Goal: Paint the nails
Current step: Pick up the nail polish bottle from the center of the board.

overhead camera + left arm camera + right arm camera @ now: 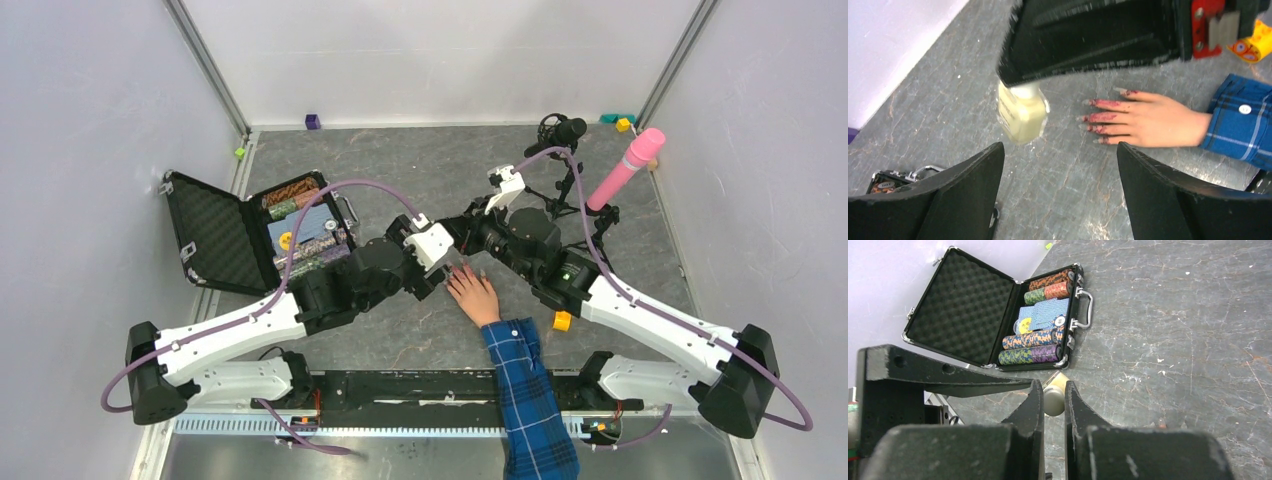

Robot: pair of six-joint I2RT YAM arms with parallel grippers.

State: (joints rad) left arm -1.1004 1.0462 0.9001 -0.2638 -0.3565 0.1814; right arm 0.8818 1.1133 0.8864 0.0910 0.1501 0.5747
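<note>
A pale hand (1158,120) in a blue plaid sleeve (1243,120) lies flat on the grey table, fingers pointing left. The nails (1100,116) are long and smeared dark pink, as are the fingertips. A small pale-yellow bottle (1020,117) hangs tilted in the air just left of the fingertips. My right gripper (1053,385) is shut on its white cap (1054,400), seen from above. My left gripper (1059,150) is wide open over bare table, nearer the camera than the bottle and the hand, with nothing between its fingers. From the top view both grippers meet above the hand (478,297); the bottle is hidden there.
An open black case of poker chips (270,225) lies at the left behind the left arm. A pink cylinder on a black stand (625,170) and a dark tripod (560,135) stand at the back right. A small orange object (562,320) sits beside the right arm.
</note>
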